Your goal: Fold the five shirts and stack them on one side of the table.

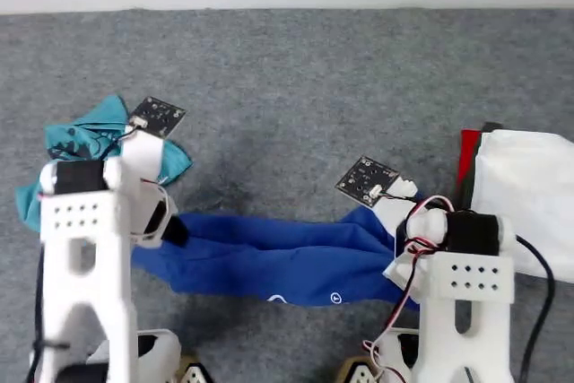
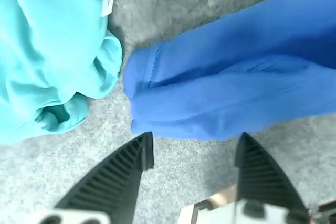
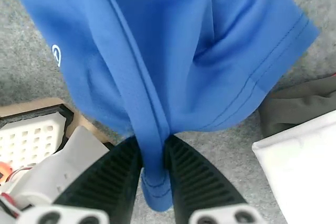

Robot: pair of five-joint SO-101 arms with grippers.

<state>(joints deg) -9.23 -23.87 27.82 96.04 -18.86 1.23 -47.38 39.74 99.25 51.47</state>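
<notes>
High view had the blue shirt [image 1: 278,262] stretched in a long band across the near part of the table [image 1: 314,78], strung between the two arms. In the right wrist view, the right gripper [image 3: 155,150] was clamped tight on a fold at one end, with a ridge of blue cloth running up out of the jaws. It was held that way, I'd judge, so that end could be lifted and carried over for a fold.

Left wrist view: the left gripper [image 2: 195,142] stood with its fingers spread wide, just short of the shirt's other end, with grey table between them. It looked lined up to take that hem. The teal shirt [image 2: 47,51] lay crumpled just beside it, not yet folded.

As for the trade between cameras, the wrist views gave the grip and the high view gave the layout. It showed a white shirt [image 1: 529,195] folded at the right edge and a red shirt [image 1: 468,157] peeking out beneath. The right wrist view added a dark olive garment [image 3: 294,106] under the white, possibly another shirt, though it was hard to say.
</notes>
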